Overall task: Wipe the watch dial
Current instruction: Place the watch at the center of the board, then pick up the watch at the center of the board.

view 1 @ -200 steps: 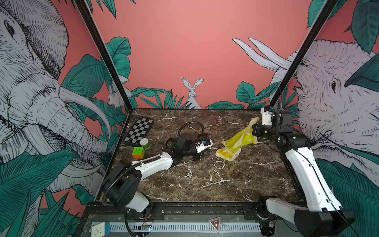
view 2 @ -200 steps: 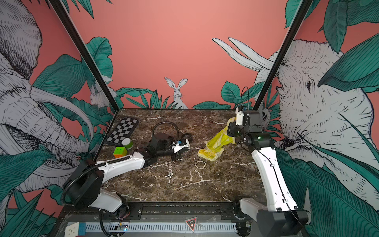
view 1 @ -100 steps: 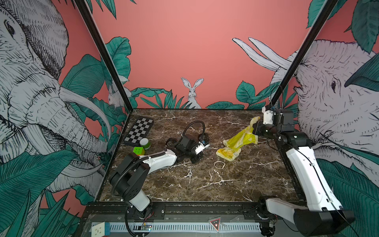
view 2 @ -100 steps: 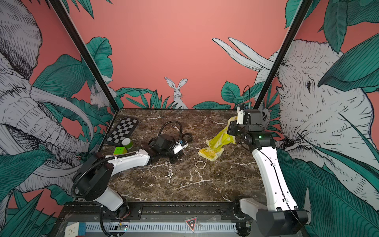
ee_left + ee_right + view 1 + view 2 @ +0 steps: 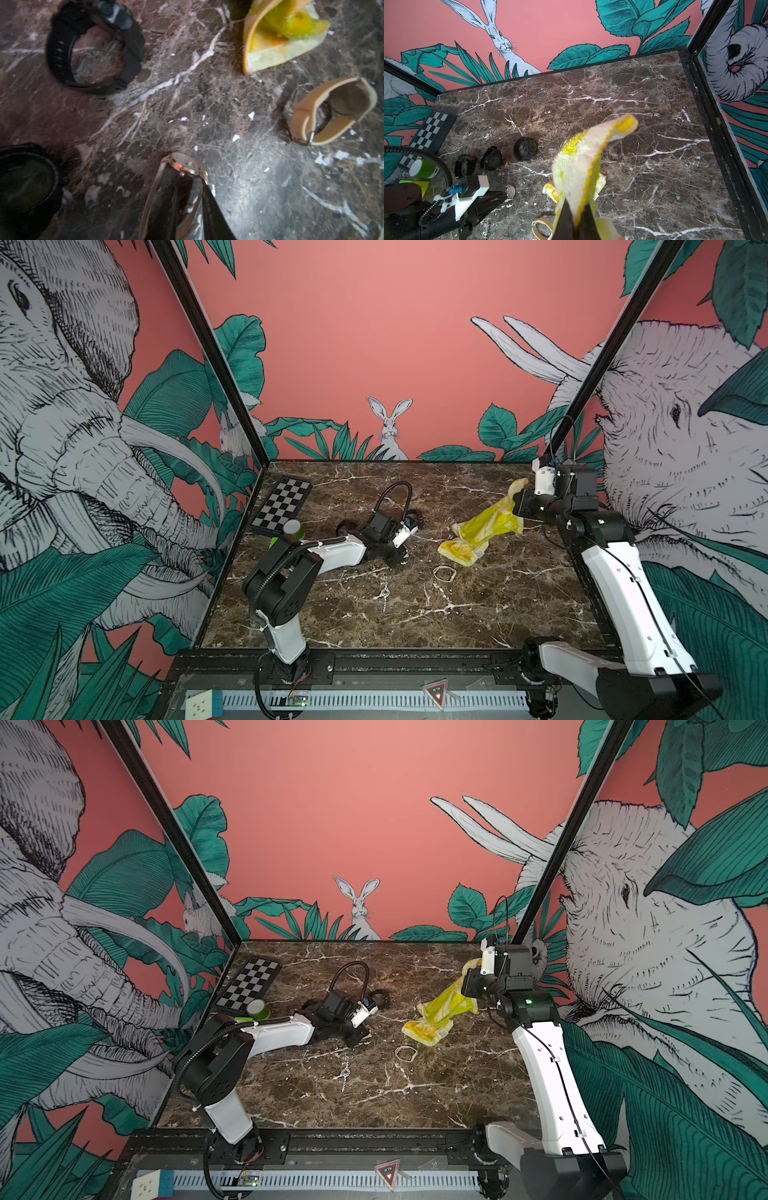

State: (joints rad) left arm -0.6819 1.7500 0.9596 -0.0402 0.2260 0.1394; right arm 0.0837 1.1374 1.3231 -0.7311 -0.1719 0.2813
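Watch (image 5: 185, 166), slim, pale-cased: may topple dial-down if only loosely held; the hanging cloth (image 5: 577, 162) may snag the tan watch (image 5: 332, 110) on approach. Stands on edge, low by the bench (image 5: 478, 614), at the tips of the left gripper (image 5: 188, 187); jaws narrow, grip cannot be told. Right gripper (image 5: 576, 220), well apart, pinches the cloth.

I'm working over a dark brown marble surface (image 5: 478, 622) veined in white. At the far left, against the wall, lies a checkerboard (image 5: 282, 506), with a green tape roll (image 5: 293, 529) just beside its near end. In the right wrist view I count three black watches (image 5: 492, 159) in a row between the board and the cloth (image 5: 465, 549). Only the cloth's lower end rests on the marble. A tan watch (image 5: 444, 572) lies just in front of it, strap looped shut. Nearer me, mid-surface, sits what looks like a small ring (image 5: 385, 593) on a thin chain.
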